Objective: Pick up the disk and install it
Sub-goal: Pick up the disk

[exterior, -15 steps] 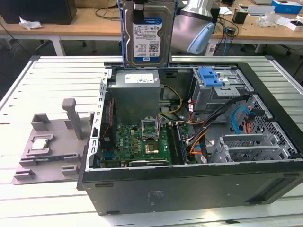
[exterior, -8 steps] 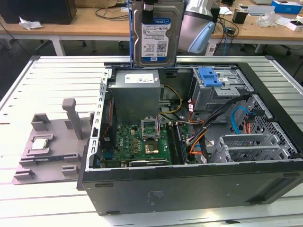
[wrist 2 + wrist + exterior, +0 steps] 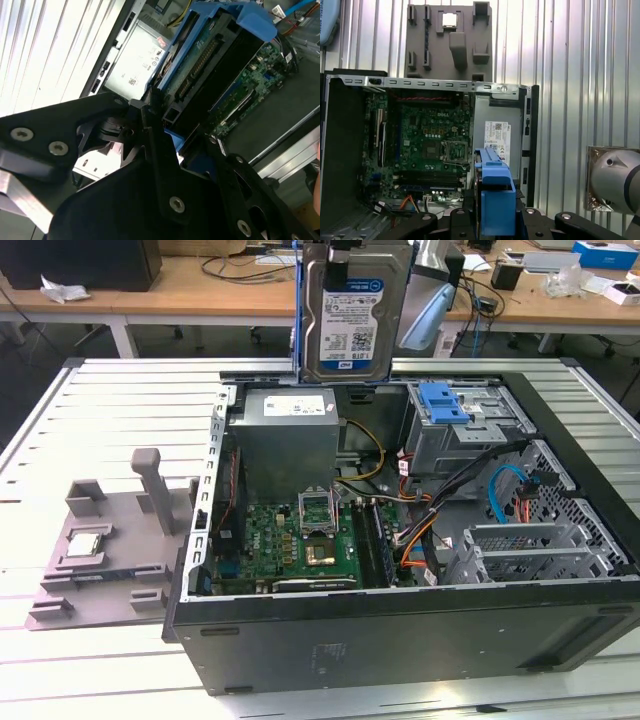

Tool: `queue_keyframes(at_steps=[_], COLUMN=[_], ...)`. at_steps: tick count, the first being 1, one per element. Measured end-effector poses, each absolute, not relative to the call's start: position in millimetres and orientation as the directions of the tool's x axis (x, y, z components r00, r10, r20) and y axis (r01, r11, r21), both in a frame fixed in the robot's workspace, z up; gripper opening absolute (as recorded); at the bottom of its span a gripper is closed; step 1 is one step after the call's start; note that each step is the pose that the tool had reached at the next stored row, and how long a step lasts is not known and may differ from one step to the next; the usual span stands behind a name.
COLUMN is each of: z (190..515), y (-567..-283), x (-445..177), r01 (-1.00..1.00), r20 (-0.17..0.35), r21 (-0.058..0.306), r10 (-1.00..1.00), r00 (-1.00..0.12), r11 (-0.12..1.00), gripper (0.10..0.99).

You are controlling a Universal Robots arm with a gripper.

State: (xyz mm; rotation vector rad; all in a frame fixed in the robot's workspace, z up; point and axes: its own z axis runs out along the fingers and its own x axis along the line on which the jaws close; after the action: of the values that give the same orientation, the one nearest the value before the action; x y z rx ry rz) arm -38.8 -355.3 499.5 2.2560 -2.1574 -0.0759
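Open computer case, its black sheet-steel wall nearest the camera, lying on a slatted table of ribbed pale metal. Inside, lower centre of the exterior view: green circuit board, flat, with a square socket. Orange and black cables run beside it, and a silver perforated drive cage sits toward the exterior view's right. Outside the case, at the exterior view's left: grey tray, matt moulded plastic with an upright post, carrying a small square chip. Further back: boxy grey power supply and a metal bay with a blue latch. Above these, top centre of the frame: the disk, upright in the air, clear of the case, label facing the camera. Gripper, black and angular, fingers clamped on the disk's blue bracket, seen in both wrist views. The disk is judged rigid, dense for its size, smooth-faced and shock-sensitive. It is best held by the plastic bracket's edges, away from the connector end and label. Farthest: wooden desks.
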Motion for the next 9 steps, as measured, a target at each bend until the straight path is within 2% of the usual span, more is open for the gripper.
queue_keyframes(at_steps=[9], z=[498], y=[-357], x=[-21], r01=[-0.998], r20=[-0.022], r21=[0.047], r10=[-0.999], r00=[0.044], r11=[-0.045], gripper=[0.369])
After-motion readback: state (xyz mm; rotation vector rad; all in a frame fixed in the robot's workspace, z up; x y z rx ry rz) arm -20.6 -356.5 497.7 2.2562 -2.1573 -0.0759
